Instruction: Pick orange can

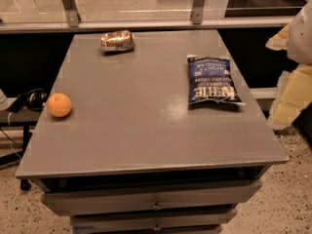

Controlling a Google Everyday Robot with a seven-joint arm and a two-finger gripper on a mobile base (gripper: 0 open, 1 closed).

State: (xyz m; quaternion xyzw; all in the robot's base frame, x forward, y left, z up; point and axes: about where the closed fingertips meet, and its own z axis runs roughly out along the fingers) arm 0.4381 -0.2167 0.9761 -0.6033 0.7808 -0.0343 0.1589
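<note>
The orange can (117, 40) lies on its side at the far left of the grey table top (146, 126). It is shiny, orange-brown with silvery patches, and dented. My gripper (292, 94) shows as a pale white and yellowish shape at the right edge of the view. It is off the table's right side, far from the can and touching nothing on the table.
A round orange fruit (59, 105) sits near the table's left edge. A flat dark blue chip bag (212, 80) lies at the right. Drawers (156, 204) are in the table's front. A glass railing (146, 13) runs behind, and black headphones (29, 100) lie on a surface to the left.
</note>
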